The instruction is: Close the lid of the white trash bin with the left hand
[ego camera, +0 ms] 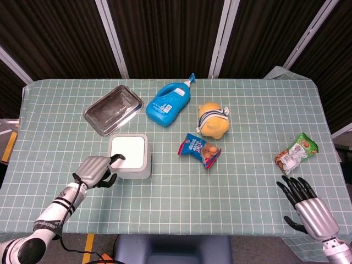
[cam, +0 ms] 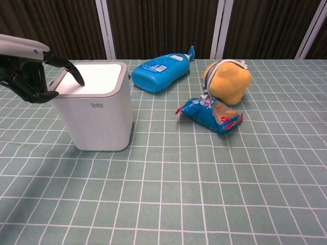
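Note:
The white trash bin (ego camera: 131,157) (cam: 94,109) stands at the table's left, its lid (ego camera: 129,150) (cam: 96,77) lying flat on top. My left hand (ego camera: 97,169) (cam: 29,73) is at the bin's near-left corner, one finger stretched onto the lid's edge, the other fingers curled in and holding nothing. My right hand (ego camera: 308,206) hovers at the table's near right corner with fingers spread, nothing in it; the chest view does not show it.
A metal tray (ego camera: 113,109) lies behind the bin. A blue detergent bottle (ego camera: 168,102) (cam: 161,66), a yellow plush toy (ego camera: 213,122) (cam: 227,80) and a blue snack bag (ego camera: 199,149) (cam: 210,114) sit mid-table. A green snack packet (ego camera: 297,151) lies at the right.

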Motion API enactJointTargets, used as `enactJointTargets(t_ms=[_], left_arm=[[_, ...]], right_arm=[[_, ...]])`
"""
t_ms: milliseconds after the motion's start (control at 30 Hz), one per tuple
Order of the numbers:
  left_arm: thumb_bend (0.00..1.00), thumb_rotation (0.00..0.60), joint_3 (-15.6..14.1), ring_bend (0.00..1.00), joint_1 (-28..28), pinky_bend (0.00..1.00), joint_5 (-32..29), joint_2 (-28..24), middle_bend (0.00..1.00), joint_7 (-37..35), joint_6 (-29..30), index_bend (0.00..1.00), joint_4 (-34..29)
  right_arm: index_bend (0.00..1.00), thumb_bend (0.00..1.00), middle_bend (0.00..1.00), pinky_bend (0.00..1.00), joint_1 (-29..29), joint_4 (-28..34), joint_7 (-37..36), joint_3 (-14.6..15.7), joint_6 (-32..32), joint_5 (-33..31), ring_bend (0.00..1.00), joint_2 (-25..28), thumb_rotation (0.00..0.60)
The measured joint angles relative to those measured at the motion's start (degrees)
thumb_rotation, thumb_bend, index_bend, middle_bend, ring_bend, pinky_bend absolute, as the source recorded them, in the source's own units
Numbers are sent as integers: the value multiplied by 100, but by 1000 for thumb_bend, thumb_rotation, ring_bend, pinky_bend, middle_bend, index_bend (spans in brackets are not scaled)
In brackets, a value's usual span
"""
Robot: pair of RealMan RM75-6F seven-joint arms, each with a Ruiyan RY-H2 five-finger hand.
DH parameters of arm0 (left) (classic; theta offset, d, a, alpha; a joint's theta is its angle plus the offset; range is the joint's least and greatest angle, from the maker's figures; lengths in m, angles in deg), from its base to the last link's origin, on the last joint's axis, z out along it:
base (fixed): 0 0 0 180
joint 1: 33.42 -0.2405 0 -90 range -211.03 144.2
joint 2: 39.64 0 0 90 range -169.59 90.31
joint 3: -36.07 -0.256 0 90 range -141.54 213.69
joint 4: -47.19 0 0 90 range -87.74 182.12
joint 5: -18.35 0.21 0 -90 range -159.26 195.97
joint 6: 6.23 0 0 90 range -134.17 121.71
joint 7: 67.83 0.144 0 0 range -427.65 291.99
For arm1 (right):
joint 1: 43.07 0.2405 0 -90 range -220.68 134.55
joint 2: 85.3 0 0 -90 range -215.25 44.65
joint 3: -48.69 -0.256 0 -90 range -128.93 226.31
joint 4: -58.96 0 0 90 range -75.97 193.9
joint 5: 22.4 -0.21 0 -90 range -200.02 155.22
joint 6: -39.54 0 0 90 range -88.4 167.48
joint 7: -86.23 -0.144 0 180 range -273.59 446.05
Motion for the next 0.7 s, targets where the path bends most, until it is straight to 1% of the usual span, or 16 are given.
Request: enactJointTargets(t_ms=[133,200,300,333,367,433,467,500,533,600,633,700], left_arm=[[553,600,-132,1000,126,1000,-140,16,1000,54,-55,205,13],[553,600,-143,1000,133,1000,-129,3,1000,31,-36,199,-8],[553,600,-139,1000,104,1000,-23,-47,1000,-65,13,177,-72],[553,600,-124,993,77,1000,55,-65,997,-122,45,162,-97],[553,600,-107,963,45,1000,136,-77,971,-171,81,143,-117],[553,600,-71,844,-75,948,440,-103,870,-293,220,117,-165],[552,600,-64,737,-146,875,625,-117,782,-345,300,107,-187],[551,600,-64,652,-228,801,841,-133,715,-395,391,103,-211],[549,600,-78,600,-357,753,1172,-162,672,-455,528,102,-246],[541,600,-146,464,-596,613,1750,-227,549,-550,748,98,-305],[530,600,-220,374,-780,513,2175,-280,463,-619,899,95,-340],[497,600,-378,152,-1090,276,2861,-363,238,-743,1135,88,-364]], right_arm=[[0,307,0,0,-6,11,-27,10,-19,7,0,16,600],[0,307,0,0,-9,14,-35,13,-29,10,0,22,600],[0,308,0,0,-16,24,-49,20,-45,18,0,33,600],[0,308,0,0,-19,26,-54,22,-55,24,0,35,600],[0,307,0,0,-22,27,-58,24,-68,32,0,36,600],[0,307,0,0,-34,25,-71,33,-105,63,0,40,600],[0,307,0,0,-38,23,-77,38,-117,76,0,42,600],[0,308,0,0,-43,19,-80,42,-126,84,0,43,600],[0,307,0,0,-47,12,-75,43,-134,86,0,41,600],[0,308,0,0,-52,10,-59,47,-129,85,0,38,600],[0,308,0,0,-52,10,-49,50,-125,86,0,35,600],[0,308,0,0,-52,16,-29,60,-114,100,0,24,600]])
